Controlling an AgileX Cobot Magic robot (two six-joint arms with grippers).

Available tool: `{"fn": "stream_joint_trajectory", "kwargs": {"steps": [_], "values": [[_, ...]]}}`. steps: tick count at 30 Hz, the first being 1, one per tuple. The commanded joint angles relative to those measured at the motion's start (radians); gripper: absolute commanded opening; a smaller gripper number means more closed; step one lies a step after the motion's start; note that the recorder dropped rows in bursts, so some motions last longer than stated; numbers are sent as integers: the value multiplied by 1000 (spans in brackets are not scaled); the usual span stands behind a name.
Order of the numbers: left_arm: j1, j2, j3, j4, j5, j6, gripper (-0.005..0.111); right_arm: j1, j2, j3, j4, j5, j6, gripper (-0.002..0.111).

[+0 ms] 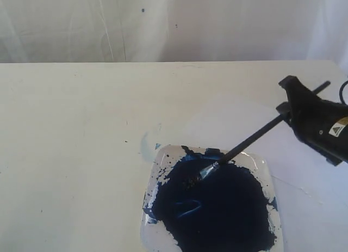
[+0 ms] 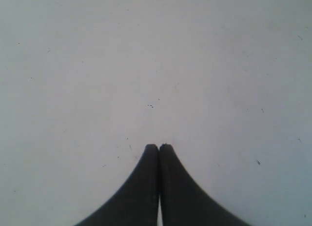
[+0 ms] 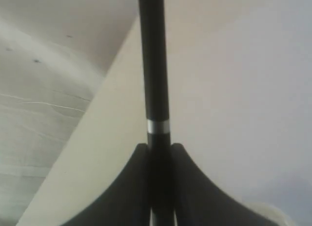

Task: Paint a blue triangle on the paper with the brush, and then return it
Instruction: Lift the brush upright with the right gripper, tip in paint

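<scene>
The right pincer squeezes the brush tight, and its tip hangs over the blue paint in the dish, so it should dip softly, lift slowly and not drip on the way to the paper.

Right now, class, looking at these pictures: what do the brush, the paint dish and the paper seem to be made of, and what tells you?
Brush: smooth black handle, lacquered wood or plastic, cannot tell which; its silver ferrule glints like metal.
Paint dish: clear, glossy rim, so plastic or glass.
Paper: thin, matt, pale sheet with faint edges, likely plain paper.
</scene>
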Motion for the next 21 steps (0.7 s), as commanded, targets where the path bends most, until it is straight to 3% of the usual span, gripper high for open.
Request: {"fn": "stream_joint_trajectory", "kwargs": {"steps": [1, 6, 11, 21], "values": [[-7, -4, 3, -3, -5, 1, 0, 3, -34, -4, -112, -224, -187, 0], [-7, -4, 3, -3, -5, 1, 0, 3, -34, -4, -435, -463, -394, 0], [-7, -4, 3, -3, -5, 1, 0, 3, -32, -4, -639, -445, -420, 0], [-7, -4, 3, -3, -5, 1, 0, 3, -28, -4, -721, -390, -420, 0]]}}
